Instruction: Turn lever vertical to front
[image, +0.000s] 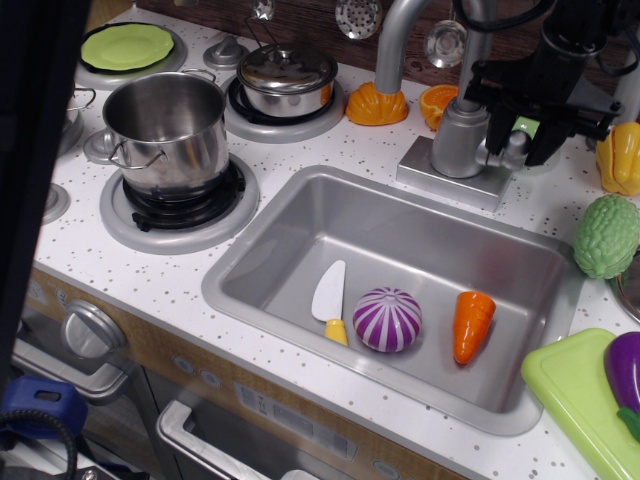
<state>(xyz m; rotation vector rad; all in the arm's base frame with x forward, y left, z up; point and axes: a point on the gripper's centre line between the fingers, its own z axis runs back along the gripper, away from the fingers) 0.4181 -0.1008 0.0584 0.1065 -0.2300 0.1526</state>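
Observation:
The silver-grey lever sticks out on a stub from the right side of the faucet's cylindrical body, behind the sink. Only its lower end shows. My black gripper hangs right over it, open, with one finger to the lever's left and the other to its right. The fingers straddle the lever; I cannot tell whether they touch it. A green vegetable shows through the gap between them.
The tall faucet spout rises from the top of the body. The sink holds a toy knife, a purple onion and a carrot. A yellow pepper and a green gourd lie to the right. Pots stand on the stove.

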